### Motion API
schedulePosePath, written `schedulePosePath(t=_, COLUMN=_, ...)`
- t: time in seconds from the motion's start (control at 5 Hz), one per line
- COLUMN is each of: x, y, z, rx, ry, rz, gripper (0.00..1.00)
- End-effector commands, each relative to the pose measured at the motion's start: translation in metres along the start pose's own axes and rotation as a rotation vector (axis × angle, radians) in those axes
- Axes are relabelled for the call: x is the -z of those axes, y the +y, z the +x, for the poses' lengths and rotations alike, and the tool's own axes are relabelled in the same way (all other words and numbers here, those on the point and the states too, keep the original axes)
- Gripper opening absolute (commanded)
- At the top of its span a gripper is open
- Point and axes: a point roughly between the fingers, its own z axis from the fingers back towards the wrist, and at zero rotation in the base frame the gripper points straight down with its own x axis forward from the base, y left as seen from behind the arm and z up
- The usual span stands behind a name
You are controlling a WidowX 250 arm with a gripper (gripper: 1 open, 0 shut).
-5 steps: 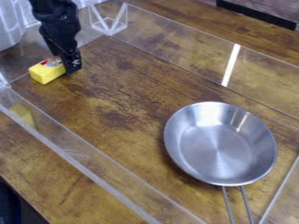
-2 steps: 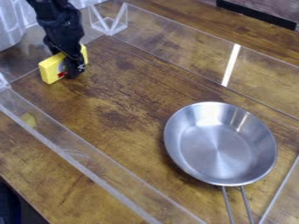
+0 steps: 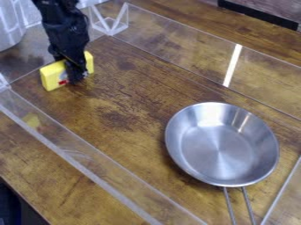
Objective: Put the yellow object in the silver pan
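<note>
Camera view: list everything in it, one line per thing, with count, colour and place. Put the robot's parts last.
yellow block: one, yellow with a red-and-white label, upper left of the table, under the tool.
silver pan: one, shiny steel, lower right, empty, thin handle pointing to the bottom edge.
clear plastic barrier: one, transparent, low walls around the work area.
wooden table: one, dark brown.
tool: one, black, pointing down, shut on the yellow block.
</note>
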Motion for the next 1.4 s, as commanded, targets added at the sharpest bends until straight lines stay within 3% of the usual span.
schedulePosePath(t=0.0, x=-0.036, y=-0.011, z=0.011, rx=-0.002, ry=-0.028, rz=0.033, gripper=0.00)
schedulePosePath(t=0.2, x=-0.055, y=-0.020, z=0.016, rx=0.003, ry=-0.041, rz=0.041, gripper=0.00)
schedulePosePath(t=0.4, x=-0.087, y=-0.032, z=0.026, rx=-0.003, ry=-0.067, rz=0.067, gripper=0.00)
schedulePosePath(t=0.8, x=-0.143, y=-0.073, z=0.044, rx=0.017, ry=-0.141, rz=0.081, gripper=0.00)
schedulePosePath(t=1.0, x=-0.150, y=-0.105, z=0.047, rx=0.050, ry=-0.165, rz=0.052, gripper=0.00)
schedulePosePath(t=1.2, x=-0.145, y=-0.142, z=0.045, rx=0.074, ry=-0.181, rz=0.023, gripper=0.00)
